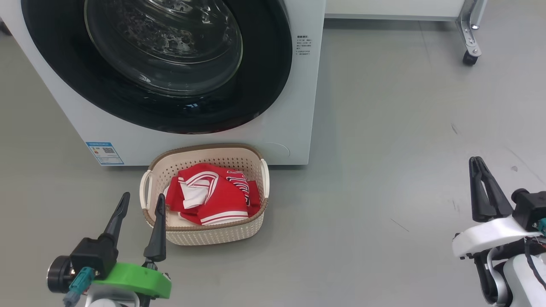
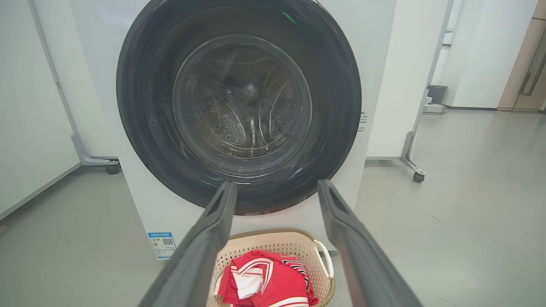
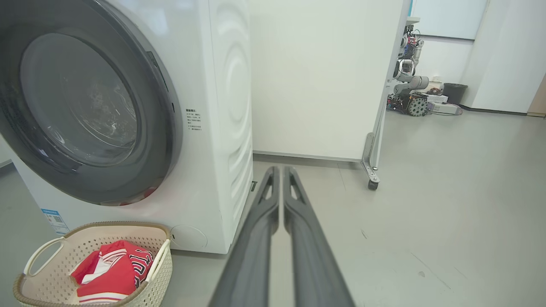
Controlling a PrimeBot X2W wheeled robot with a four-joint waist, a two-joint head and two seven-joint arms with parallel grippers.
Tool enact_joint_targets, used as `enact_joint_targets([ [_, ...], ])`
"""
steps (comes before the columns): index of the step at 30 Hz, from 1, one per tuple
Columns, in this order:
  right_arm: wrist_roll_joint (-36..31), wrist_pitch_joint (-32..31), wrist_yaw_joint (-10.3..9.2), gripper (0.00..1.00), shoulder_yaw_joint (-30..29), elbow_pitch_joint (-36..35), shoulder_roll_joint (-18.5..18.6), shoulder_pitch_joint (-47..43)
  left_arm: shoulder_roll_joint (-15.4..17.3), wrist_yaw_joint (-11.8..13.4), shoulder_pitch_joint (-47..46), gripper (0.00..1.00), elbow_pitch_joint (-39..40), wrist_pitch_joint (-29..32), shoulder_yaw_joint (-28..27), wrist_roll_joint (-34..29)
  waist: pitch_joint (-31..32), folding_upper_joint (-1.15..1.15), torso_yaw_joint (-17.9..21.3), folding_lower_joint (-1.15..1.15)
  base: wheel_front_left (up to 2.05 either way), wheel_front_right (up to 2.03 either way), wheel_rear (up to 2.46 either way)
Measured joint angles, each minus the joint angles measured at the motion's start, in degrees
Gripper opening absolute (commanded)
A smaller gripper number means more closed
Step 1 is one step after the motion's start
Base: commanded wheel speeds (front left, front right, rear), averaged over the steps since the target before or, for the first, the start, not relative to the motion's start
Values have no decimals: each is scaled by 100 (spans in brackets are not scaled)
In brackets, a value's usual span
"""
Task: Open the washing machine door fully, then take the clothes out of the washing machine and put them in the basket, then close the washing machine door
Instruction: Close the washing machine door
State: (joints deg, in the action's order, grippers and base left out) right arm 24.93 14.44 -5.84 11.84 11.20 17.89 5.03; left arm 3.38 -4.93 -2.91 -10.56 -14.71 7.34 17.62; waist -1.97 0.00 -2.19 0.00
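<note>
The two dark fingers of the left gripper (image 1: 143, 199) stand wide apart and hold nothing. They point up the head view, with the tips just before the left side of the basket (image 1: 213, 236). In the left wrist view these fingers frame the lower part of the washing machine door (image 2: 140, 128). The fingers of the right gripper (image 1: 478, 166) are pressed together with nothing between them. This gripper hovers over the bare floor (image 1: 375, 179), well apart from the basket, at the right.

The basket stands on the floor just in front of the washing machine (image 1: 294, 128), below the door. The clothes (image 1: 213, 196) lie inside the basket: crumpled red fabric with white striped trim and some dark lettering. The door is closed, its black ring flat against the white front, and the steel drum (image 2: 239, 123) is visible through the glass. A blue sticker (image 1: 105, 152) is low on the front, left of the basket. At the far right, a small caster wheel (image 1: 469, 58) of a white panel stands on the floor.
</note>
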Motion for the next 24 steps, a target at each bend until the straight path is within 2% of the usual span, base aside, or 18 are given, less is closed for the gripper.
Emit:
enact_joint_targets([
  [1, -22, 0, -34, 100, -45, -52, -20, -54, -2, 0, 2, 100, 1, 0, 0, -1, 0, 0, 4, 0, 0, 0, 0],
  [24, -348, 1, -79, 100, -388, -621, -271, -644, -31, -77, 63, 100, -40, 0, -46, -114, -30, 0, 36, 0, 0, 0, 0],
])
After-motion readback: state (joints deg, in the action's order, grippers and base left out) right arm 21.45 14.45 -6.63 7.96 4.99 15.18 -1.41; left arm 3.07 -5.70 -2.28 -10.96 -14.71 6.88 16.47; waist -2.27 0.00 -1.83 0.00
